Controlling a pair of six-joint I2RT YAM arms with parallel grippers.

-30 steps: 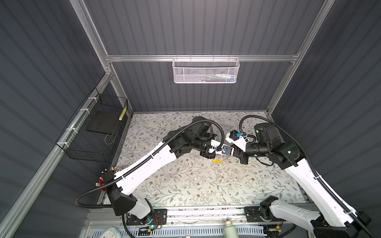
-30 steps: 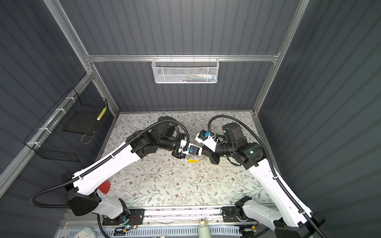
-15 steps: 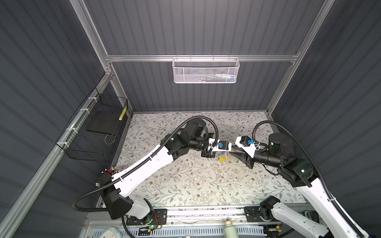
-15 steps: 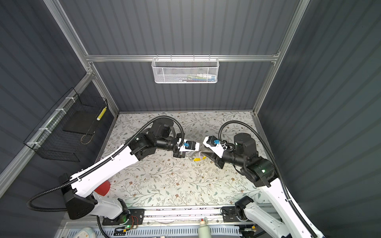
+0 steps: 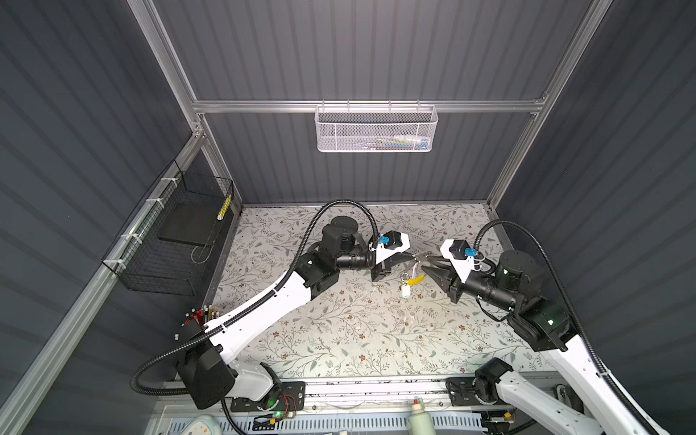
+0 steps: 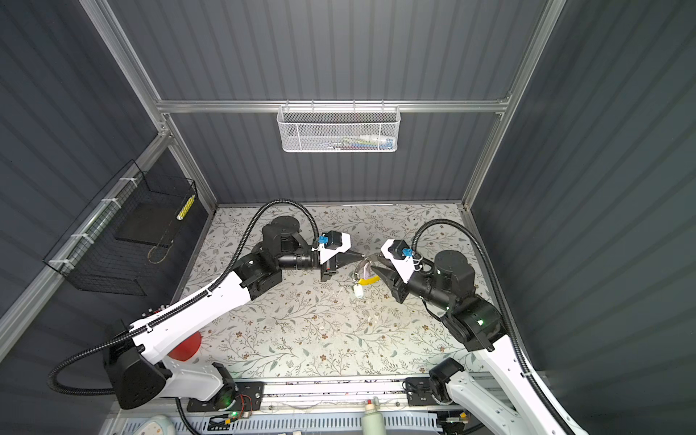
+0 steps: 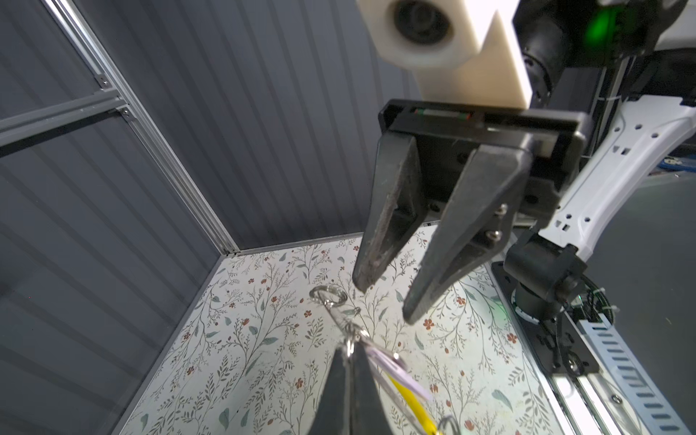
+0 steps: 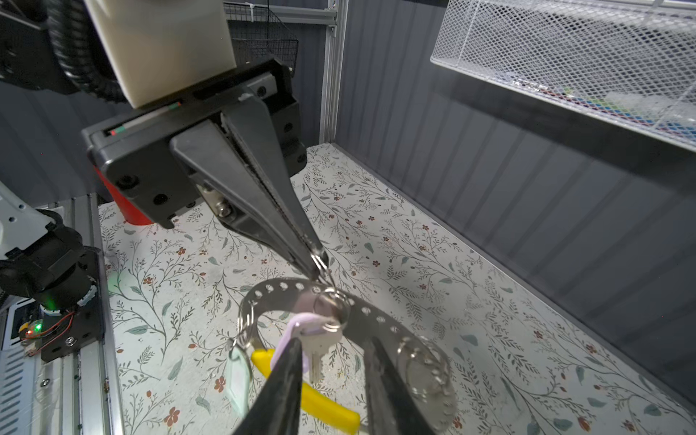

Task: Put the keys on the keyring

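Note:
The keyring (image 8: 280,289), a grey perforated band with a yellow segment (image 5: 416,280), hangs above the mat in both top views. My left gripper (image 8: 318,263) is shut on a small metal clasp at the top of the band; its own view shows the closed tips (image 7: 352,350) and the clasp's loop (image 7: 328,294). A silvery key with a lilac head (image 8: 320,339) hangs from the band on a small split ring, and a pale tag (image 6: 357,292) dangles beside it. My right gripper (image 8: 333,346) is open, one finger on each side of that key, gripping nothing. It faces the left gripper (image 5: 412,257).
A white mesh basket (image 5: 376,128) hangs on the back wall and a black wire basket (image 5: 177,237) on the left wall. A red object (image 6: 186,346) sits by the left arm's base. A pale bottle (image 5: 418,418) stands at the front rail.
My right gripper has opened and its arm has drawn back to the right. My left gripper, still shut, has lifted the keyring slightly up and right.

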